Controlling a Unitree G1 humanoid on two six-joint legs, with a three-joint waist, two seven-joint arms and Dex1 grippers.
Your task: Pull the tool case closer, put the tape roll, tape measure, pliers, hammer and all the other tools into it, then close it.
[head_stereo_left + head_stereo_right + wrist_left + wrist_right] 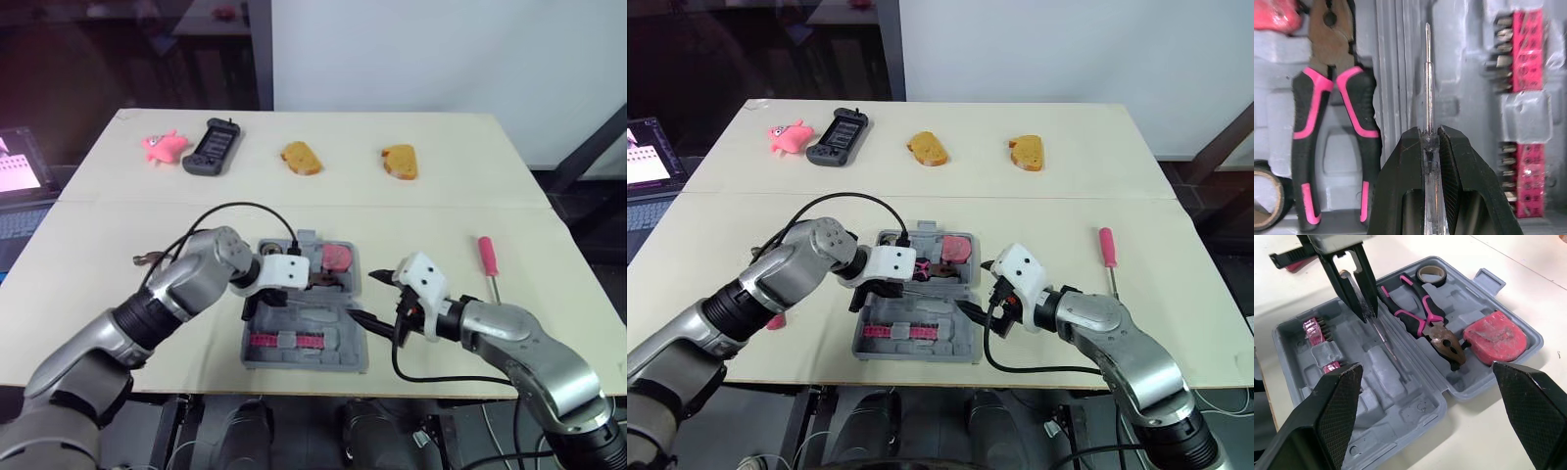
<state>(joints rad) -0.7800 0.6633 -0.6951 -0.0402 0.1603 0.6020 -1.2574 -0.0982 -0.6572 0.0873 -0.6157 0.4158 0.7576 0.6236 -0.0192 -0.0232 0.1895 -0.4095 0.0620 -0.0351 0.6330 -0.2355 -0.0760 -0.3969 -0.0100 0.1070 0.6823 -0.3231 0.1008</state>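
The grey tool case (351,345) lies open near the table's front edge. In it are pink-and-black pliers (1420,318), a pink tape measure (1494,338), a tape roll (1431,274) and a pink bit holder (1528,117). My left gripper (1428,134) is shut on a thin clear-handled screwdriver (1428,88), held just above the case's middle ridge. My right gripper (375,299) stands open at the case's right side, holding nothing. A pink-handled screwdriver (488,257) lies on the table to the right. A dark metal tool head (147,259) peeks from behind my left arm.
Along the far side of the table (441,211) lie a pink toy (164,146), a black handheld device (213,147) and two bread pieces (301,158) (401,162). A laptop (20,171) sits off the table's left.
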